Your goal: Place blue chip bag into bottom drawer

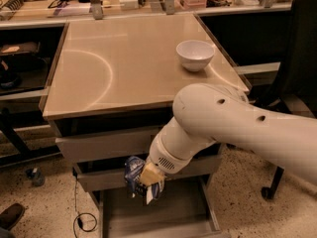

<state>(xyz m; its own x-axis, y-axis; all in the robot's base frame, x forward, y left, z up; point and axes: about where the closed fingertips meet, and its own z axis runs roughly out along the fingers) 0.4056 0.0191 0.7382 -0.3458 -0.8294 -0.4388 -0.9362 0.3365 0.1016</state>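
The blue chip bag (132, 171) is a crinkly dark navy foil bag with white print. My gripper (148, 182) is shut on it and holds it in the air in front of the middle drawer, above the bottom drawer. The bottom drawer (185, 214) is pulled out at the foot of the cabinet, a shallow tray with a flat bare floor and thin side rails. My white arm (237, 128) reaches in from the right and hides the right part of the drawer fronts.
A white bowl (195, 54) stands on the beige cabinet top (114, 68) at the back right. The top drawer (104, 145) and middle drawer (99, 178) are pushed in. An office chair base (270, 187) stands at the right. A cable (81, 217) lies on the floor at the left.
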